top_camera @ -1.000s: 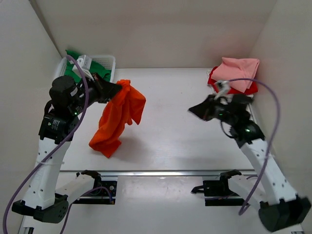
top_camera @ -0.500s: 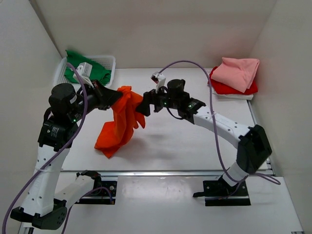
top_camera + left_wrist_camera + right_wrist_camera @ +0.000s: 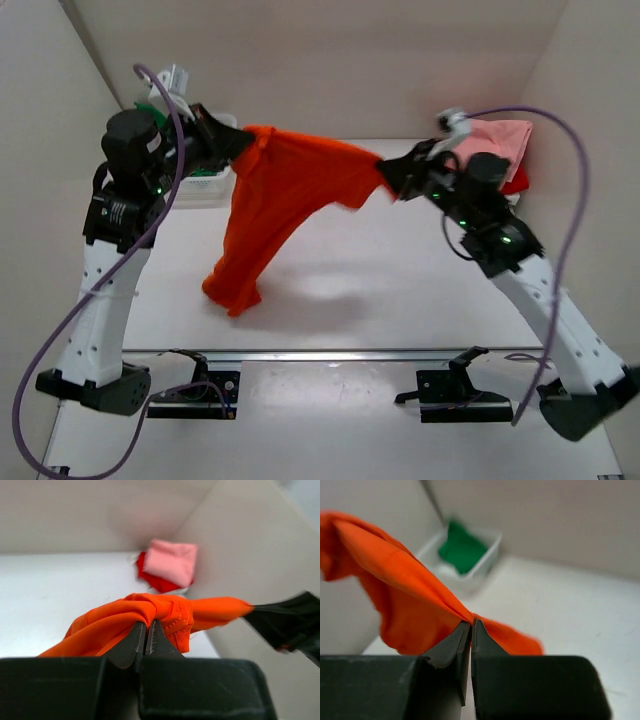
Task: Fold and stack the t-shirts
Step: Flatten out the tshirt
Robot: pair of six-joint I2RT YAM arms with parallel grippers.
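White worktop (image 3: 400, 300) lies under the orange t-shirt (image 3: 285, 190), which hung bunched a moment ago and now stretches in the air between your left tool (image 3: 240, 148) at ten o'clock and right tool (image 3: 384, 175) at two, both clenched on it. You look ready to lay it flat.

You'll find the orange t-shirt (image 3: 290, 185), stretched between left end effector (image 3: 240, 142) and right end effector (image 3: 384, 175), barring the middle. Near-right counter (image 3: 420, 300) lies open; the basket (image 3: 475, 575) and pink t-shirt (image 3: 172, 562) on red t-shirt (image 3: 152, 580) fill the far corners.
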